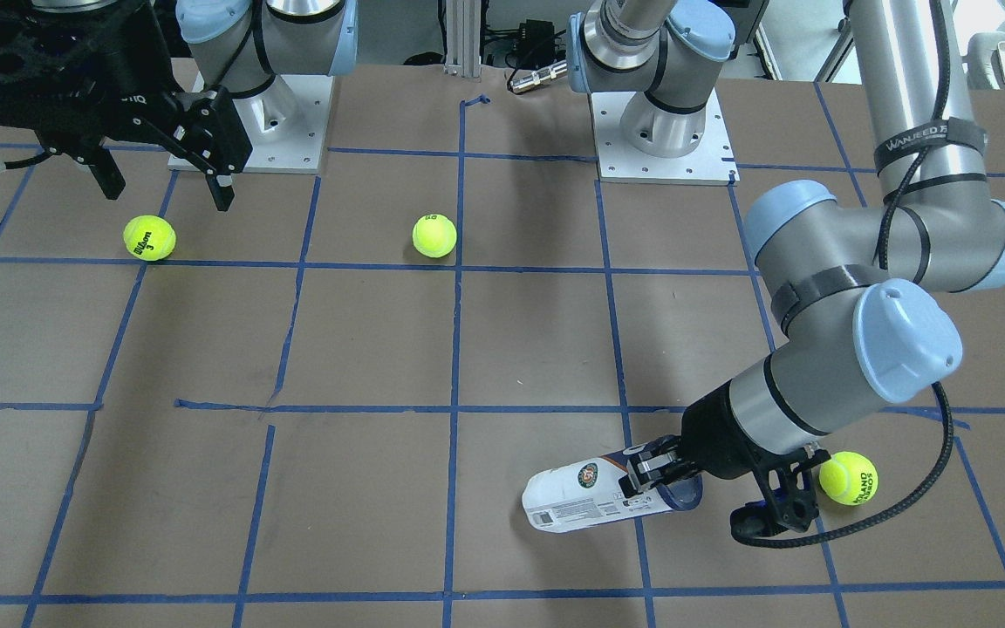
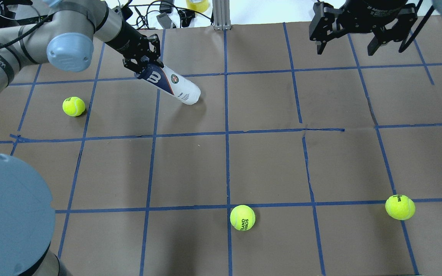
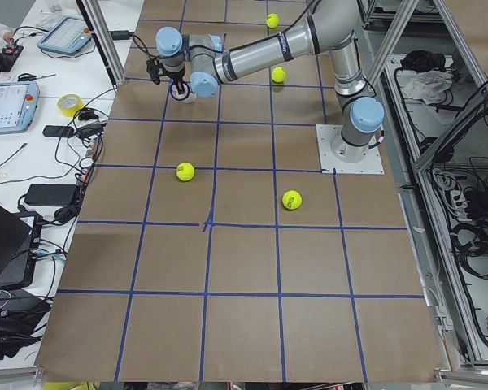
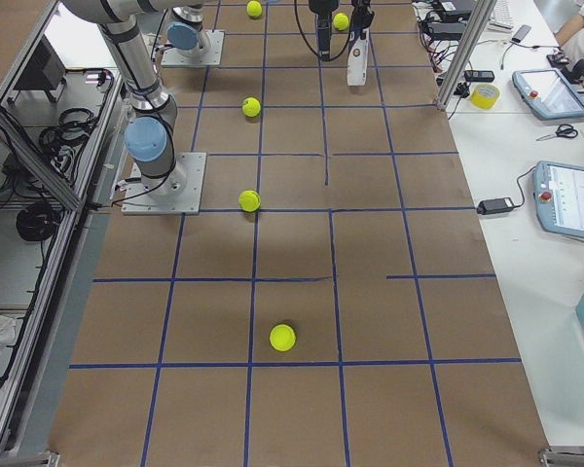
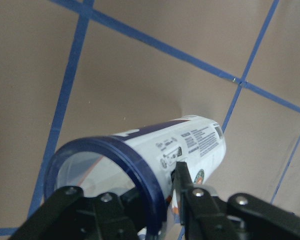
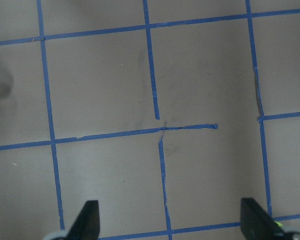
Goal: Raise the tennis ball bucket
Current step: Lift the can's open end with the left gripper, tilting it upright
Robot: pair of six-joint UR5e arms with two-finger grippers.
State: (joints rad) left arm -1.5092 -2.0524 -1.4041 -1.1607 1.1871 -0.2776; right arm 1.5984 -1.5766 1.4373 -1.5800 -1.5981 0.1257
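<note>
The tennis ball bucket (image 1: pixel 585 497), a clear can with a white and dark-blue label, is tilted with its open dark-blue rim end raised. Its closed white end is low by the table; I cannot tell if it touches. My left gripper (image 1: pixel 655 475) is shut on the rim, one finger inside and one outside, as the left wrist view (image 5: pixel 157 200) shows on the bucket (image 5: pixel 190 145). In the overhead view the bucket (image 2: pixel 175 82) hangs from the left gripper (image 2: pixel 148 69). My right gripper (image 1: pixel 167 187) is open and empty, high above the table, far from the bucket (image 2: pixel 345 48).
Five loose tennis balls lie on the brown table with blue tape lines: two (image 2: pixel 74 106) near the left arm, one (image 2: pixel 242 217) at the near middle, two on the right side. Cables and devices lie beyond the far edge.
</note>
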